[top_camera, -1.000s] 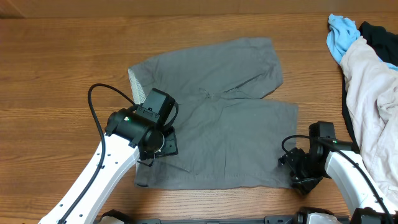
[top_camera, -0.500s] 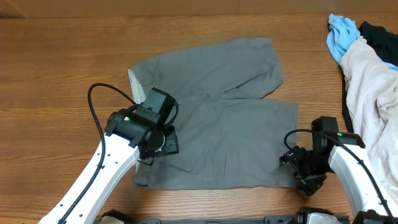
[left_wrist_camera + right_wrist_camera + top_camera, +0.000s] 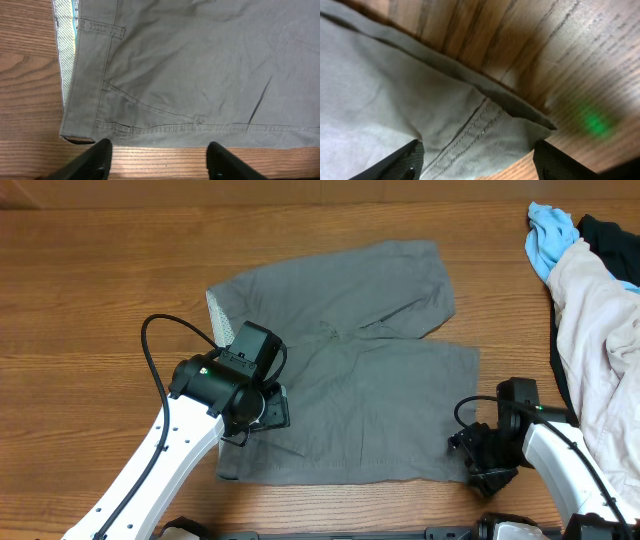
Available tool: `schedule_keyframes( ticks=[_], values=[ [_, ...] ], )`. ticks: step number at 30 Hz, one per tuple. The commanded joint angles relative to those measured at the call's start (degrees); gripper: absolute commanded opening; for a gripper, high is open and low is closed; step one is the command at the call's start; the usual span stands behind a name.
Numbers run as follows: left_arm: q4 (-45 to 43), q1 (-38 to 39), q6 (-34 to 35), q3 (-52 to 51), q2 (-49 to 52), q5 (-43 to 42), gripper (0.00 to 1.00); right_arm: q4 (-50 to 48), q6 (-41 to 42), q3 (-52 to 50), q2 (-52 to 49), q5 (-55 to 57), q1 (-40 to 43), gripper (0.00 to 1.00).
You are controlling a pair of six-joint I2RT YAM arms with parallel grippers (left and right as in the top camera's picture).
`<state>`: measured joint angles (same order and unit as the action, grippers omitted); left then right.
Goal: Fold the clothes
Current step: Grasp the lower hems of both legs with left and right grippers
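1. Table [image 3: 90, 290]: brown wood grain, carries everything in view.
2. Shorts [image 3: 350, 380]: medium gray, spread flat at mid-table. Waistband lies to the left, with the pale speckled lining [image 3: 213, 310] showing at its far corner. Both legs run to the right with a split between them.
3. Whitish-pink garment [image 3: 595, 330]: heaped at the right edge of the table, well apart from the shorts. It lies over a dark cloth [image 3: 610, 235].
4. Left arm [image 3: 170, 450]: white links and a black wrist, over the near waistband corner of the shorts. Left jaws released. Both fingertips [image 3: 100, 157] are spread high above the shorts, inside their near edge, with nothing between them. A belt loop [image 3: 102, 29] and a pocket seam show in the wrist view.
5. Right arm [image 3: 560, 460]: at the near leg's hem corner [image 3: 520, 120]. Right jaws parted wide, straddling that corner. The view is blurred, so cannot tell whether the tips touch the fabric; it does not look pinched.
6. Light-blue cloth [image 3: 548, 235]: small and crumpled, at the far right, touching the whitish-pink garment.
7. Green light spot [image 3: 592, 122]: on the wood beside the hem corner.
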<state>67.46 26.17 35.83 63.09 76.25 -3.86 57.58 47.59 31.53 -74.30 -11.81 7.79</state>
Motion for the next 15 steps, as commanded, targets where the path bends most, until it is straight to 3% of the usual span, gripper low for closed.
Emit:
schedule_keyframes(
  ticks=[1,7,15],
  values=[
    [0.00,0.11,0.17,0.02,0.24,-0.22,0.65,-1.40,1.14,-1.44,0.52,-0.31,0.20,0.70],
    [0.00,0.11,0.20,0.02,0.24,-0.22,0.65,-2.45,1.11,-2.84,0.52,-0.28,0.20,0.60],
    [0.44,0.11,0.17,0.02,0.24,-0.24,0.66,2.40,1.11,-3.02,0.52,-3.32,0.31,0.71]
  ],
)
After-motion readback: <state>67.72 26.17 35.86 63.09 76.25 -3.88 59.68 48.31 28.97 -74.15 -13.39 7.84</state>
